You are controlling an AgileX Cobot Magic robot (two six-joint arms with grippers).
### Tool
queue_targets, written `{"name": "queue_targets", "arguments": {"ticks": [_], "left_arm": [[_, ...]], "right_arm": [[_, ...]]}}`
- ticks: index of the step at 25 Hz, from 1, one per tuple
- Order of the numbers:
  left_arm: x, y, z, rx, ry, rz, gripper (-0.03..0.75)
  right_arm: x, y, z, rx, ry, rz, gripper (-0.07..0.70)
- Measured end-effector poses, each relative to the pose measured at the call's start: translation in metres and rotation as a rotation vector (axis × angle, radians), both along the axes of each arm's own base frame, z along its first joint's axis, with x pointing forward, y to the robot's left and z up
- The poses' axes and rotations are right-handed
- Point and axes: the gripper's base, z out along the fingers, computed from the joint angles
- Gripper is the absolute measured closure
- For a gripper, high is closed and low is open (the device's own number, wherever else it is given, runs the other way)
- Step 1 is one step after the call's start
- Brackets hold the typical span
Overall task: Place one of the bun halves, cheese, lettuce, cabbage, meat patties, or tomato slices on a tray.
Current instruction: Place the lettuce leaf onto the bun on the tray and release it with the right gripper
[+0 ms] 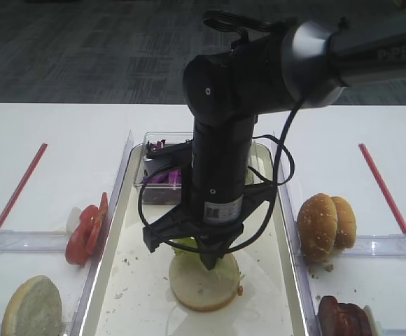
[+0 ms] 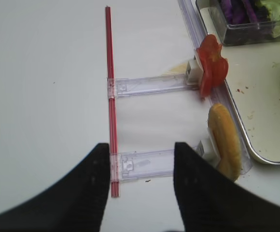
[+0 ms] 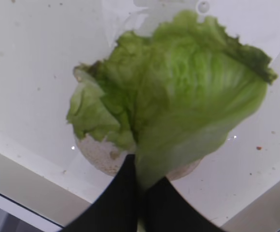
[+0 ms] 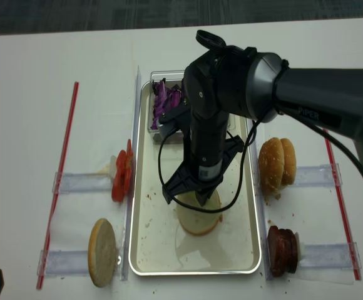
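Fingers of my right gripper pinch shut on the lettuce, draping it over a bun half midway along the tray; my left gripper gapes empty.

One high camera sits low at near edge of worktop, facing far edge, close on tray. Second hangs higher, looking steeply down, whole tray in frame. Right wrist camera looks straight down, very close on lettuce. Left wrist camera overlooks worktop's left side, sharing tomato slices and tray corner with both high views.
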Motion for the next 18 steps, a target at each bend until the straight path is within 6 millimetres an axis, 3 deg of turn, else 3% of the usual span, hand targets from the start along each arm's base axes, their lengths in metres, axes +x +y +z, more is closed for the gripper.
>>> {"name": "queue_targets", "arguments": {"ticks": [7, 18], "left_arm": [[0.0, 0.0, 0.0, 0.0, 0.0, 0.0, 0.419], [0.0, 0.0, 0.0, 0.0, 0.0, 0.0, 0.419]], "right_arm": [[0.0001, -0.0001, 0.0, -0.001, -0.001, 0.001, 0.557], [-0.0001, -0.0003, 0.0, -0.003, 0.001, 0.001, 0.19]]}}
